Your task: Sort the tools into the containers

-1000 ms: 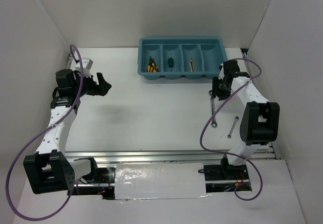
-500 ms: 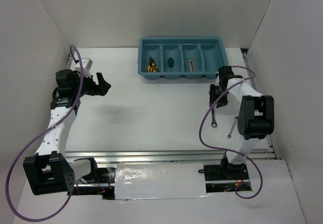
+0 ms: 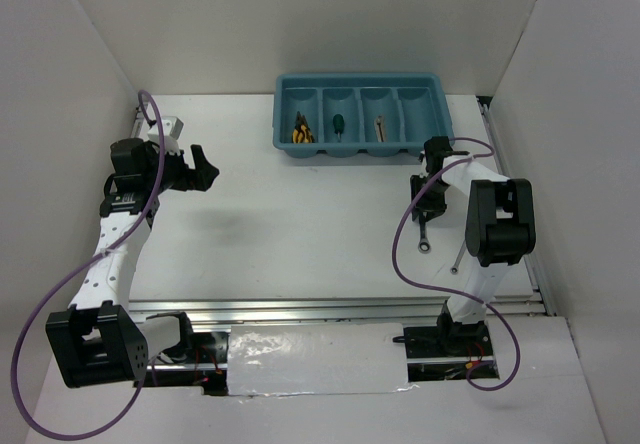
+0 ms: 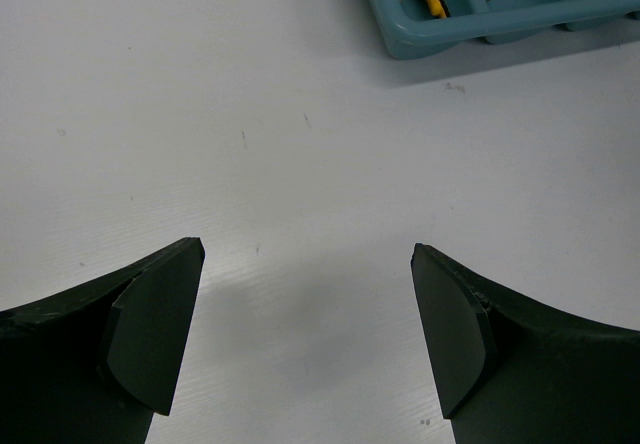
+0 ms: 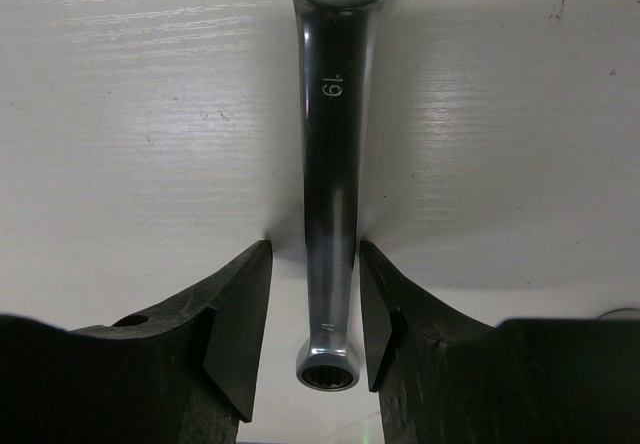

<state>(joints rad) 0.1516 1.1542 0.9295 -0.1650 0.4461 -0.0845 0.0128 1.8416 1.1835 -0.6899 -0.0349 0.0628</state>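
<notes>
One steel wrench [image 5: 330, 164] — likely stiff, heavy, slick — best taken mid-shank; right gripper [image 5: 315, 264] straddles it near the ring end, unclamped. Left gripper [image 4: 307, 259] gapes empty.

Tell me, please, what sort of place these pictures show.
Most likely a robotics lab test cell, not a working shop: plain white panels wall in a white table, two white-and-black robot arms are bolted at its near edge, and a teal-blue plastic tray holds a few hand tools.
</notes>
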